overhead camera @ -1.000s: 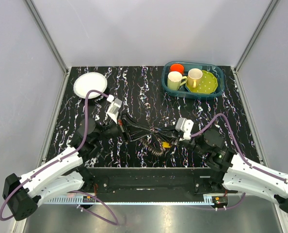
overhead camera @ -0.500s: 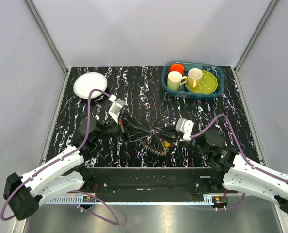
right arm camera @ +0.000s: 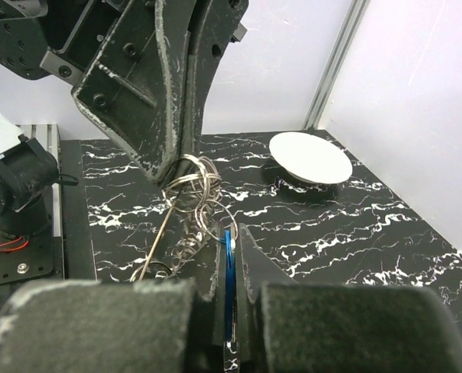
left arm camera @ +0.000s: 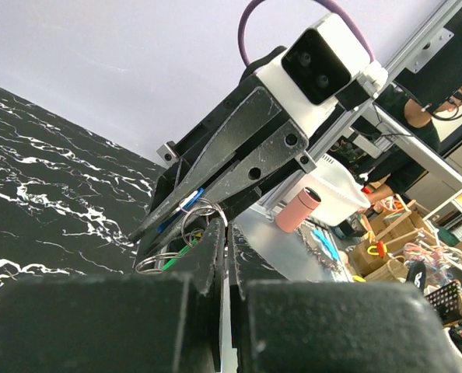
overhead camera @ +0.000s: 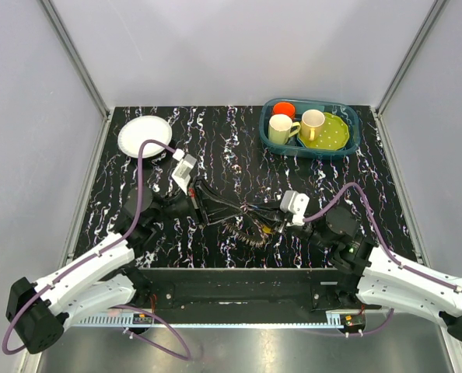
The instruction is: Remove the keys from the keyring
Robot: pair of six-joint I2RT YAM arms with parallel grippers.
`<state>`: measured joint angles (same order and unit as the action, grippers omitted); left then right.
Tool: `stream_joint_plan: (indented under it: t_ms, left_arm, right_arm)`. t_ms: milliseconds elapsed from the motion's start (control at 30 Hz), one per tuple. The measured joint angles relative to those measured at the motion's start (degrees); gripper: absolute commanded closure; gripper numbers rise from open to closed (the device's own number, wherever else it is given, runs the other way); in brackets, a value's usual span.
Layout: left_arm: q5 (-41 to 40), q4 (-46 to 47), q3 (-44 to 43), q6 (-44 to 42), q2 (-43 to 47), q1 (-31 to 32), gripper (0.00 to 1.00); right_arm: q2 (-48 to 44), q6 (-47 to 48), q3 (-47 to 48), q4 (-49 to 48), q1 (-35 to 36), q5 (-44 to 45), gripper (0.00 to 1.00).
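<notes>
The top external camera sits high behind both arms and looks down on the whole tabletop (overhead camera: 239, 148). The left wrist camera looks low along the left fingers (left arm camera: 204, 260), very close, facing the right fingers (left arm camera: 231, 155). The right wrist camera faces the opposite way, toward the white plate (right arm camera: 310, 155). All three views share the keyring (right arm camera: 196, 183) and keys (right arm camera: 229, 256) between the fingers.

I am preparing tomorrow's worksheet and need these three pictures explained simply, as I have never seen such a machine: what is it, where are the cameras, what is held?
These are two robot arms, each ending in a two-finger gripper. One picture looks down from above; the other two come from cameras on each wrist. On the black table stand a white plate and a basket of mugs. The left gripper pinches the keyring; the right gripper pinches a blue key.
</notes>
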<state>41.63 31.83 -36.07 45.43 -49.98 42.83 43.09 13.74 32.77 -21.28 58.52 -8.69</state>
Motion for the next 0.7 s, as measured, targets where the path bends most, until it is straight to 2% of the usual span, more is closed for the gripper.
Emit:
stream_joint_plan:
  t_ms: [333,700]
  left_arm:
    - [1.73,7.87,0.04,9.05,-2.47,-1.40,1.00]
    - [3.50,13.27,0.26,14.03,-4.15,-2.14,1.00]
  right_arm:
    - [0.74,0.04,-0.68,-4.35,-0.02,-1.20,1.00]
    - [3.21,1.16,-0.66,-8.35,0.00,-1.09,1.00]
